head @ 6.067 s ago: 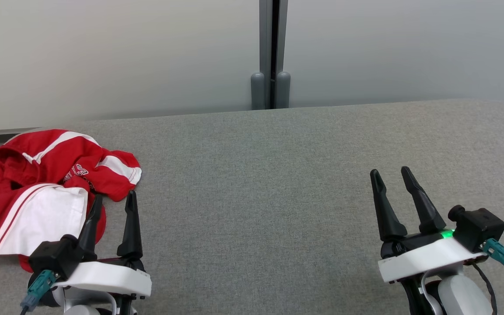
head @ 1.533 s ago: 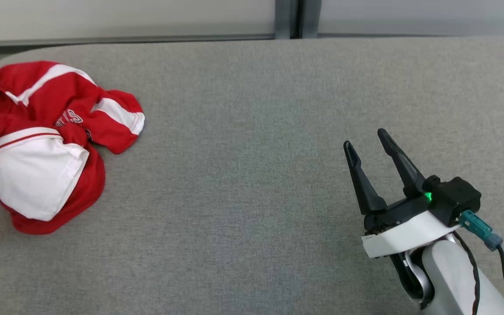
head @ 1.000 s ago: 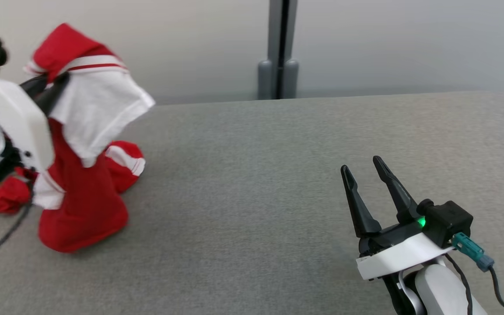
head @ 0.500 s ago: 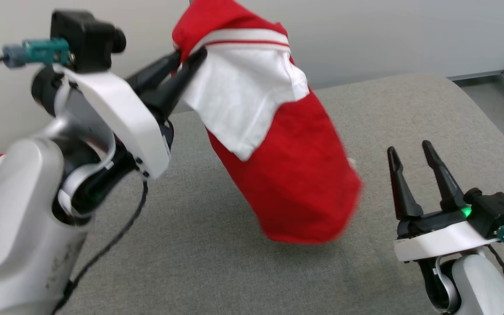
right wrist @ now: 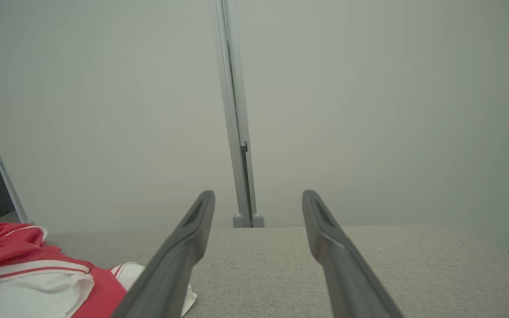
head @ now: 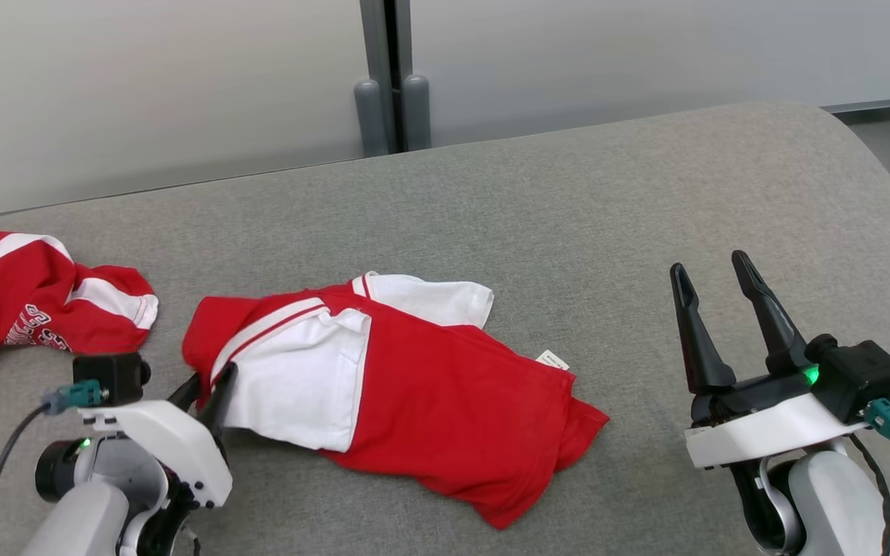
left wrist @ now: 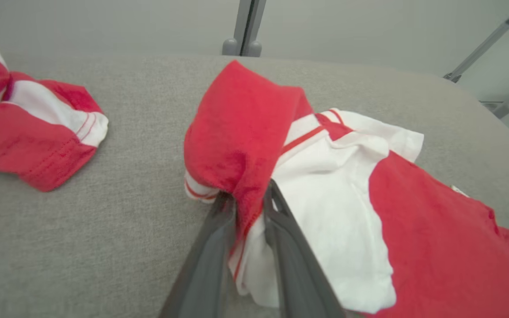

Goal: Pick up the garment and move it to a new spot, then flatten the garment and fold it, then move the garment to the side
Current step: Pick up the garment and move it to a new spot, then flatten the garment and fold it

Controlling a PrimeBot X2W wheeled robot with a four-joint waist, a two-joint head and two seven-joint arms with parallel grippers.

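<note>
garment (head: 445, 394) now down on table (head: 646, 193)

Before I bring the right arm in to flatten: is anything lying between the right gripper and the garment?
Nothing visible. Bare table lies between the right gripper and the garment, whose red hem is nearest it. The other red garment sits far left, beyond it.

Red-white garment (head: 445, 386) (head: 35, 301): two. Gripper (head: 213, 373) (head: 708, 262): two. Grey table (head: 568, 193): one.
</note>
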